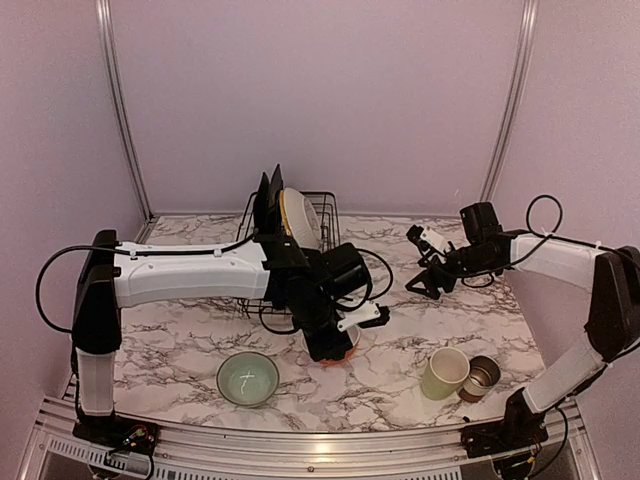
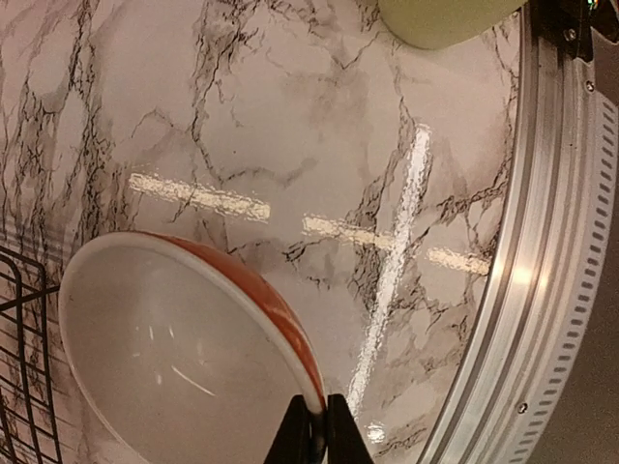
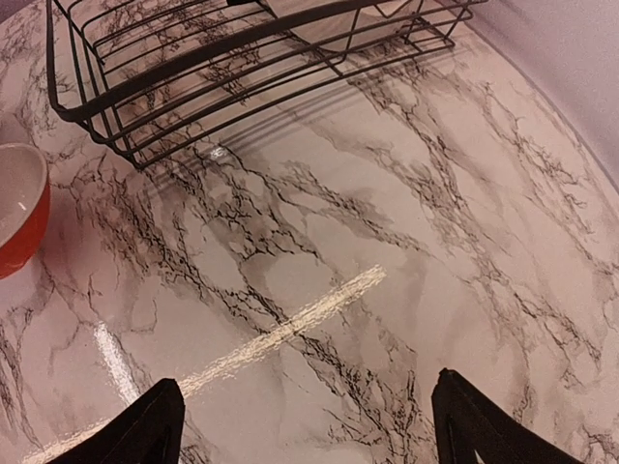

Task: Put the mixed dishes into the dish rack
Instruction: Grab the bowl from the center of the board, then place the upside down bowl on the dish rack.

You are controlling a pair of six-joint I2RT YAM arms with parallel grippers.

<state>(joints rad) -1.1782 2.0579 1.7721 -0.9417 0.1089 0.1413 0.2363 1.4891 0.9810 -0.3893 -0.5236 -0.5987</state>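
Observation:
My left gripper (image 1: 335,345) is shut on the rim of an orange bowl with a white inside (image 2: 164,348), low over the table just in front of the dish rack (image 1: 328,215); its jaws (image 2: 319,425) pinch the rim. The rack holds upright black square plates (image 1: 268,195) and a yellow plate (image 1: 300,218). A pale bowl (image 1: 247,378) sits at the front. A pale green mug (image 1: 444,373) and a grey-brown cup (image 1: 481,375) stand at the front right. My right gripper (image 1: 425,278) is open and empty right of the rack, above bare table (image 3: 309,425).
The rack's near corner (image 3: 193,68) and the orange bowl (image 3: 19,208) show in the right wrist view. The mug's base (image 2: 445,19) and the table's metal front rail (image 2: 542,242) show in the left wrist view. Pale walls enclose the table.

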